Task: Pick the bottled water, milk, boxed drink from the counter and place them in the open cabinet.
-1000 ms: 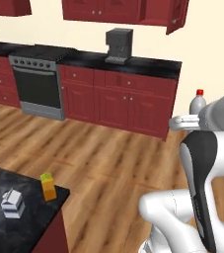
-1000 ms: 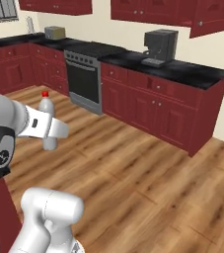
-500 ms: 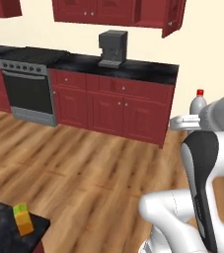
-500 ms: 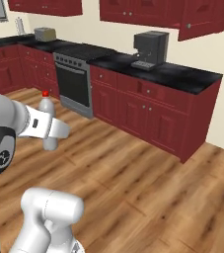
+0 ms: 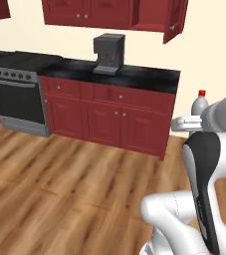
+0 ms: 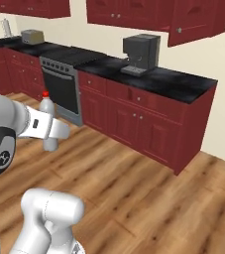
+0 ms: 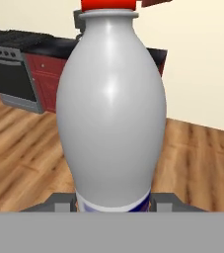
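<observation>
- The hand [image 7: 112,201] is clamped narrow around the middle of the bottled water [image 7: 111,108], carrying it upright, red cap on top, long axis straight up and down.
- In the right base view the bottled water [image 6: 47,121] rides in the hand [image 6: 52,133], out over the wooden floor [image 6: 148,198], well short of the coffee machine [image 6: 140,52].
- The open cabinet [image 5: 175,22] hangs high, up and to the right of that coffee machine [image 5: 108,54], its door swung out.
- So from the hand [image 5: 191,121] the target lies ahead and well above; I'd say a big lift is coming.
- The black bench [image 5: 134,75] runs under it, the stove [image 5: 17,94] left of the coffee machine.
- Plenty of free room around the arm.
</observation>
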